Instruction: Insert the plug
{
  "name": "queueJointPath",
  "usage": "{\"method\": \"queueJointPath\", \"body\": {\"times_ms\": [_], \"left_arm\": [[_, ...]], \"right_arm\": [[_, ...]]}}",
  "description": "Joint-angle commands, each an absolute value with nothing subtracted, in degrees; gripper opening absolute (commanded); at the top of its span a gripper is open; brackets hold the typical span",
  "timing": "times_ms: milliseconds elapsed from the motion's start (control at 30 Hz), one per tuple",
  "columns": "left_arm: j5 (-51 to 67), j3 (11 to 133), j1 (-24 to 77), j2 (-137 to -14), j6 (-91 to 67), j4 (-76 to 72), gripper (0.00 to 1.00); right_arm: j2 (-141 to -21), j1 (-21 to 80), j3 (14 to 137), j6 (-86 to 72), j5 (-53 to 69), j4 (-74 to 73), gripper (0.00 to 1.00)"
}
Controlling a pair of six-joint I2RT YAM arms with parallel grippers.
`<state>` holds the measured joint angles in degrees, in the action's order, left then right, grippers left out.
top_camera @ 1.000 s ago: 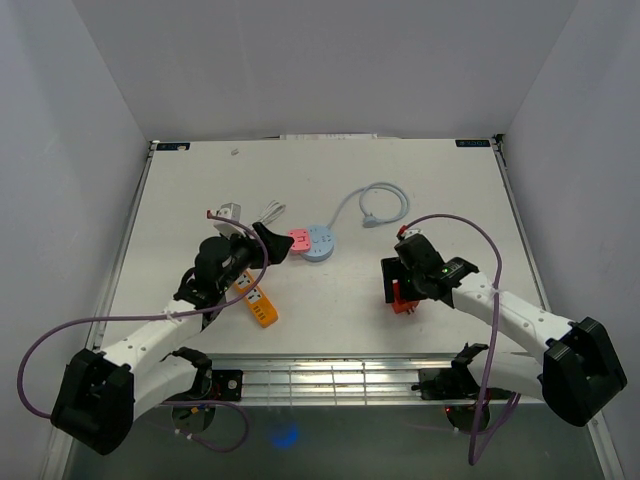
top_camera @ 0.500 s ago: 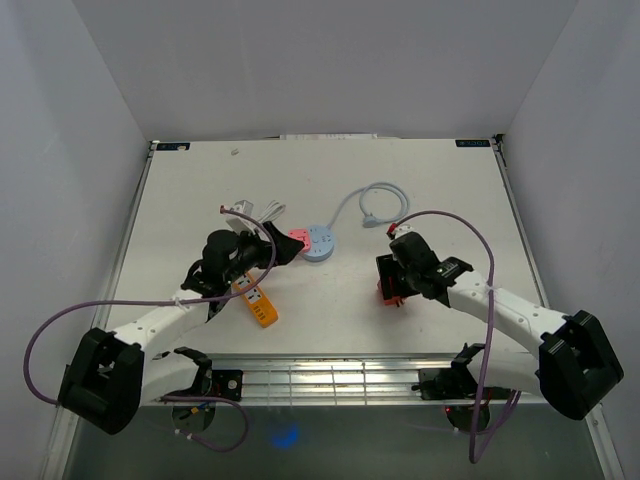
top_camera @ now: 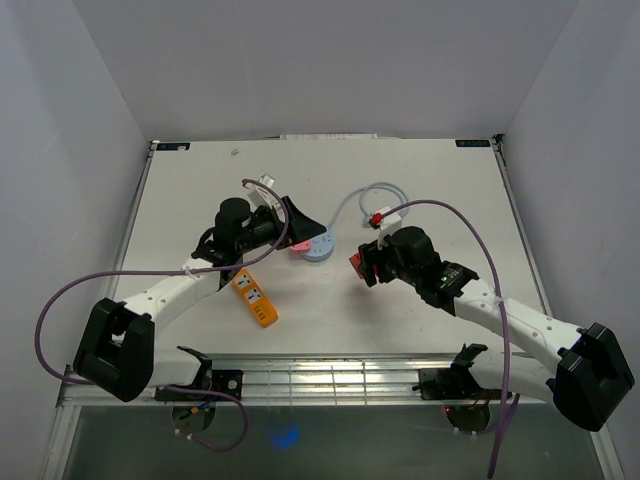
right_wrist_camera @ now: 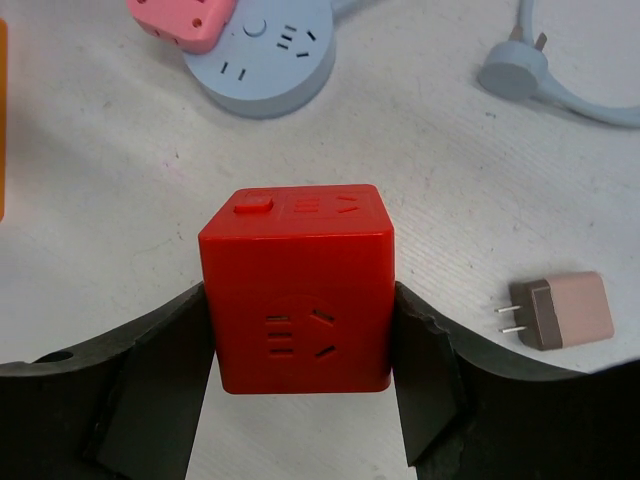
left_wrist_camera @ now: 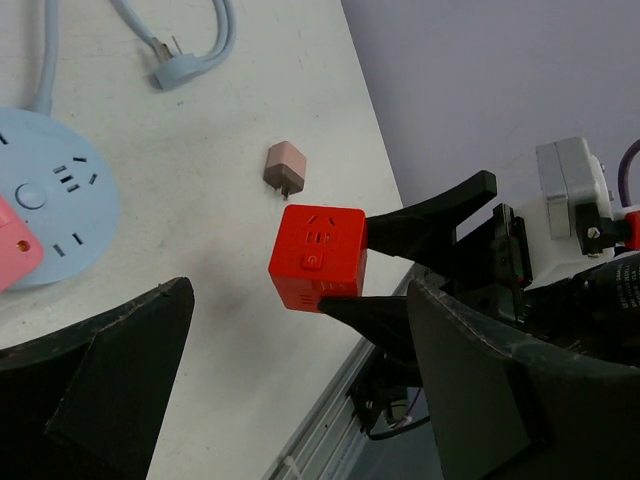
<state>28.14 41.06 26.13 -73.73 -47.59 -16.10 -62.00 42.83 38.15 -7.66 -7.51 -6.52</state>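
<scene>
The right hand [top_camera: 366, 264] is clamped on the red socket cube [right_wrist_camera: 296, 300], lifted off the worktop [top_camera: 420, 180] at four o'clock of the blue round strip [top_camera: 320, 245], probably its destination. The left hand [top_camera: 298, 235], spread wide, hovers at the strip's nine o'clock, likely to take the cube from the right hand.

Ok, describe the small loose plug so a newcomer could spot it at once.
On the white table, find the round pale blue power strip. Between the flat blue plug near it and the red cube in the right pincer lies the loose plug. It alone is a cordless tan-pink block with two bare prongs.
</scene>
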Motion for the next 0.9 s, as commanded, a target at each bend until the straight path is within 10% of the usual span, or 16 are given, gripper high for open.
{"method": "queueJointPath", "body": {"times_ms": [0, 867], "left_arm": [[30.7, 44.7, 28.1, -74.4, -47.2, -11.0, 0.98], [33.0, 58.4, 36.4, -88.3, -42.4, -0.9, 0.98]], "right_arm": [[-61.7, 44.0, 41.1, -4.0, -6.7, 2.8, 0.49], [-60.3, 47.0, 40.2, -0.6, -5.2, 6.2, 0.49]]}}
